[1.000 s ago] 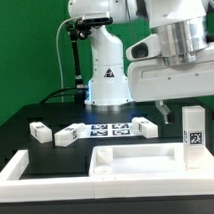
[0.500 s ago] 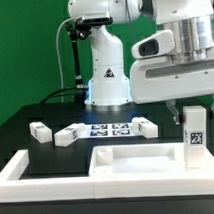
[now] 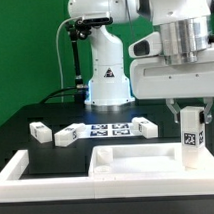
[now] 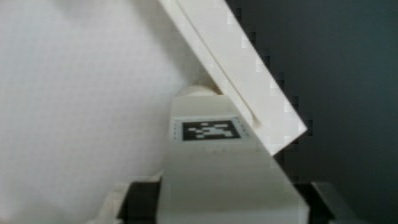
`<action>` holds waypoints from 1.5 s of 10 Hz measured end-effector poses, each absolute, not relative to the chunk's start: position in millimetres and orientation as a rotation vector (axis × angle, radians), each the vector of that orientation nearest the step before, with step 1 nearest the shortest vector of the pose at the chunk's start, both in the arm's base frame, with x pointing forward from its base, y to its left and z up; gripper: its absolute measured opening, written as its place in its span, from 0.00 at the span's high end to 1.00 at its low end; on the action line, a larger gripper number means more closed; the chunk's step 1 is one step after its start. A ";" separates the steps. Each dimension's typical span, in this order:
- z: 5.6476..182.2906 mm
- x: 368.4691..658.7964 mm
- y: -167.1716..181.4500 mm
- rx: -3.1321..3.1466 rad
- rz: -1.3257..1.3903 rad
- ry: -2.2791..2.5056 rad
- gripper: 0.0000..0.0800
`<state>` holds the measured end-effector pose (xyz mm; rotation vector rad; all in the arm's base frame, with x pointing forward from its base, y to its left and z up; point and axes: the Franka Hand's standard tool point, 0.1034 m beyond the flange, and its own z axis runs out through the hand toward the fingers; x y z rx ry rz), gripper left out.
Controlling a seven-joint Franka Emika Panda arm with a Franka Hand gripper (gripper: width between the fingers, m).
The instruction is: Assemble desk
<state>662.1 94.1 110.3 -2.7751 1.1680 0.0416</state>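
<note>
Pincer (image 3: 191, 113) lowered, leg block (image 3: 193, 142) between jaws (upright), perhaps touching

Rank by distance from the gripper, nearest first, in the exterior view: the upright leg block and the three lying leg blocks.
1. upright leg block, at the gripper, exterior view's right.
2. right lying block, beside the marker board.
3. middle lying block, at the board's other end.
4. left lying block, exterior view's far left.
</note>
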 end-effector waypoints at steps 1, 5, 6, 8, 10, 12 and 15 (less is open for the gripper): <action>109.8 662.5 95.6 -2.612 0.071 1.457 0.63; 108.9 663.6 94.5 -2.032 0.154 2.063 0.63; 108.4 663.4 94.8 -2.054 0.151 2.041 0.50; 108.2 663.0 94.5 -2.125 0.140 1.972 0.33; 112.2 667.6 91.6 -2.553 0.072 1.440 0.23; 111.0 667.8 90.5 -2.632 0.050 1.289 0.19; 110.5 666.5 90.2 -2.861 -0.008 0.824 0.19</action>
